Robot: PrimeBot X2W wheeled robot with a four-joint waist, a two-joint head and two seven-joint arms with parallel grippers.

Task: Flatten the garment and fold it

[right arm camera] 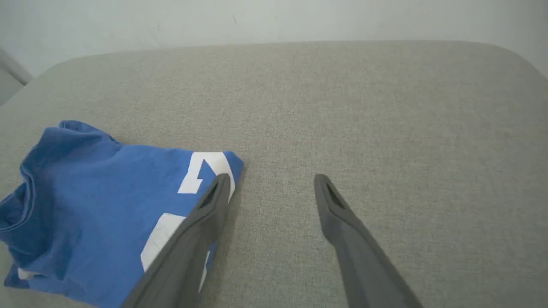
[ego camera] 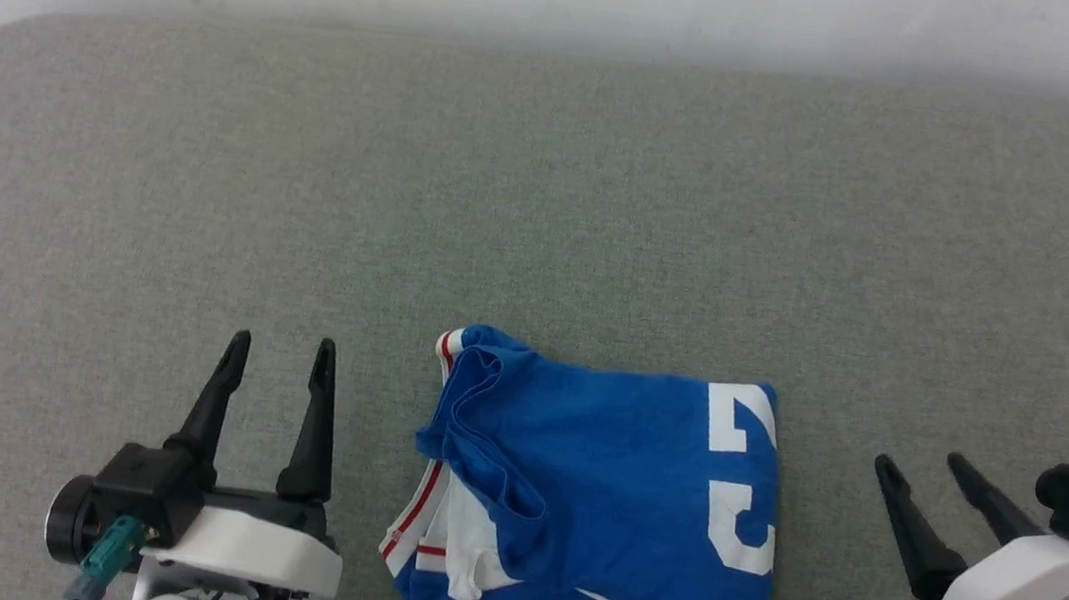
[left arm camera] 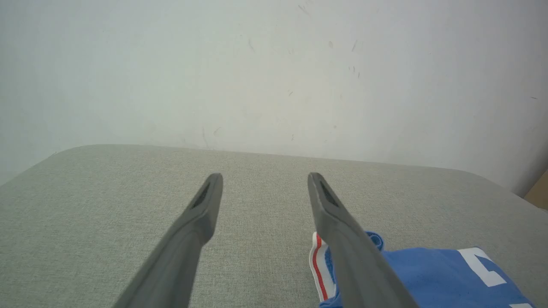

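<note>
Left gripper (ego camera: 282, 342) spread, garment (ego camera: 594, 488) crosswise, seemingly leftward

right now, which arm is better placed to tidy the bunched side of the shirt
Probably left. The garment is bunched at its collar edge, sleeve and striped trim poking out, on the side nearest the open left gripper. The right gripper faces the neat printed edge.

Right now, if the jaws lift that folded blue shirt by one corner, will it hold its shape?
Probably not: the garment lies in soft, rumpled layers, so a one-corner lift would likely unfold it. It looks thin and light. Pushed, it would likely bunch rather than slide on the woven grey surface.
</note>
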